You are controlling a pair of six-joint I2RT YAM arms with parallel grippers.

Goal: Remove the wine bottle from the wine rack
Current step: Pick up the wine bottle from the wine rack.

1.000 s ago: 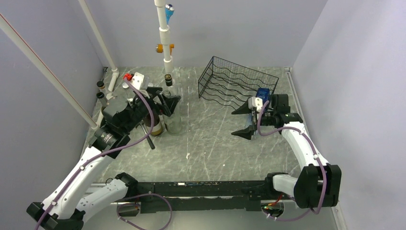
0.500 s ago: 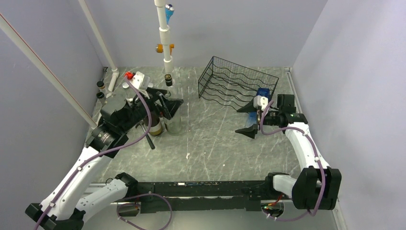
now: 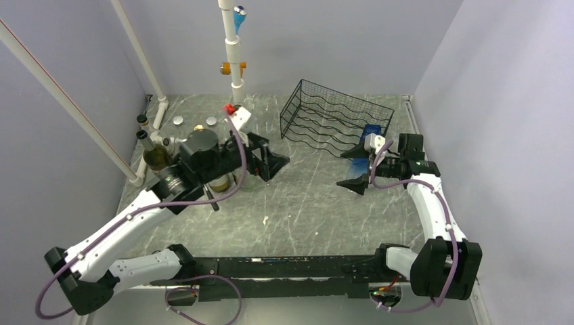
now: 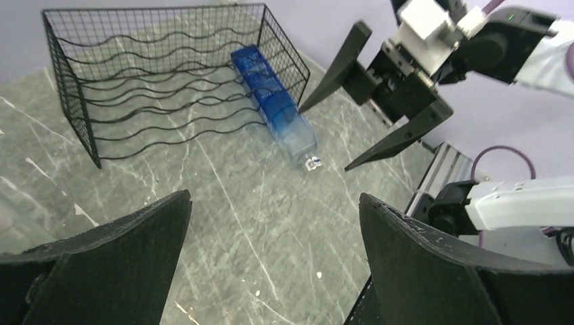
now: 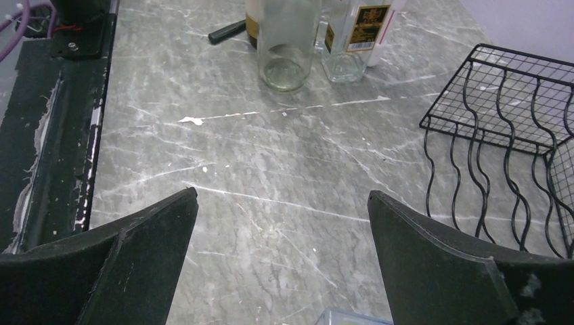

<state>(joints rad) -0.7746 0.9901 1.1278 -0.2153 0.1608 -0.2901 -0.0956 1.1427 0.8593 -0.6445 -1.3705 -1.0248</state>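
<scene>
Note the left gripper [image 3: 276, 166], wide open, now off the standing bottles [image 3: 157, 156] and over mid-table [image 3: 304, 210], facing the wine rack [image 3: 332, 115]; right gripper [image 3: 344, 169] equally open, empty, eased back slightly. No grasp yet. Find the wine bottle [image 4: 274, 108] lying in the rack's right end, neck poking out just beside the right gripper.

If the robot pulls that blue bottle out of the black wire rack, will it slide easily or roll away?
The blue bottle lies on a flat side, so once clear of the rack's wavy wires it may well slide on the smooth table. It looks glossy and see-through, perhaps glass, so it is likely slippery and breakable. I cannot judge its weight.
</scene>
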